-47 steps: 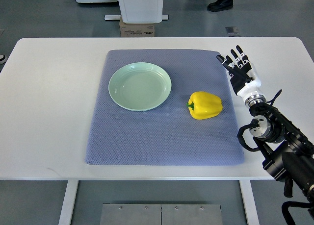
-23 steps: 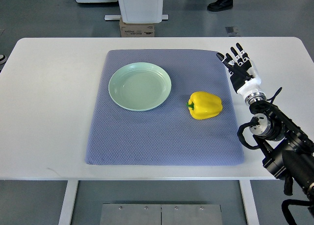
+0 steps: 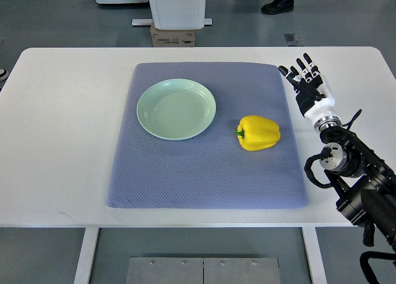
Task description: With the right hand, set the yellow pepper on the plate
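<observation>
A yellow pepper (image 3: 259, 133) lies on its side on the right half of the grey-blue mat (image 3: 204, 166), its green stem pointing left. The pale green plate (image 3: 176, 109) sits on the mat's upper left part with nothing on it. My right hand (image 3: 305, 78) hovers over the white table just off the mat's upper right corner, up and to the right of the pepper. Its black fingers are spread and hold nothing. The right arm runs down to the lower right corner of the picture. No left arm shows.
The white table (image 3: 62, 129) reaches well beyond the mat on both sides. Past its far edge stand a white pedestal (image 3: 177, 5) and a cardboard box (image 3: 172, 35) on the floor. A person's dark shoe (image 3: 276, 3) shows at the top.
My right hand has drifted a little to the right and up, away from the mat's corner. Pepper and plate have not moved.
</observation>
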Available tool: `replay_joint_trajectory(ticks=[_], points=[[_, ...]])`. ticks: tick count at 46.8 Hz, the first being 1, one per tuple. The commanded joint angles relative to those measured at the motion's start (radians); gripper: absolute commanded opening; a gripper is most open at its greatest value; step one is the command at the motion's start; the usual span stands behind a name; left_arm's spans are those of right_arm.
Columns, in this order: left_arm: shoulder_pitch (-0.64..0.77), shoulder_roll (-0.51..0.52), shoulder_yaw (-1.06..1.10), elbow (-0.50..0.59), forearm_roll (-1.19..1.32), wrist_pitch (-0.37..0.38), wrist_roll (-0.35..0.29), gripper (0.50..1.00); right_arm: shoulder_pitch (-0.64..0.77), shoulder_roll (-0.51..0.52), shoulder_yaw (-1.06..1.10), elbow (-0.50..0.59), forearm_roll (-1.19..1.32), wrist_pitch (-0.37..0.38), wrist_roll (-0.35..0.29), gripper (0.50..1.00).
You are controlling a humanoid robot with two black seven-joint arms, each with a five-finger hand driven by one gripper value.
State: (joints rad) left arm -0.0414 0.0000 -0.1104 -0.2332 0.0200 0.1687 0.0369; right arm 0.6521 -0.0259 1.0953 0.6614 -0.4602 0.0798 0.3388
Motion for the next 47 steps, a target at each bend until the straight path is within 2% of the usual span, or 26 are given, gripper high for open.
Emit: replay_joint_trajectory(ticks=[1, 36, 47], points=[[0.000, 0.000, 0.000, 0.000, 0.000, 0.000, 0.000, 1.000, 0.001, -0.002, 0.000, 0.000, 0.000, 0.000, 0.000, 1.000], [0.000, 0.000, 0.000, 0.000, 0.000, 0.000, 0.000, 1.000, -0.005, -0.045, -0.048, 0.001, 0.000, 0.017, 0.000, 1.000], [0.000, 0.000, 0.000, 0.000, 0.000, 0.000, 0.000, 1.000, 0.000, -0.091, -0.132, 0.007, -0.002, 0.041, 0.005, 1.000]])
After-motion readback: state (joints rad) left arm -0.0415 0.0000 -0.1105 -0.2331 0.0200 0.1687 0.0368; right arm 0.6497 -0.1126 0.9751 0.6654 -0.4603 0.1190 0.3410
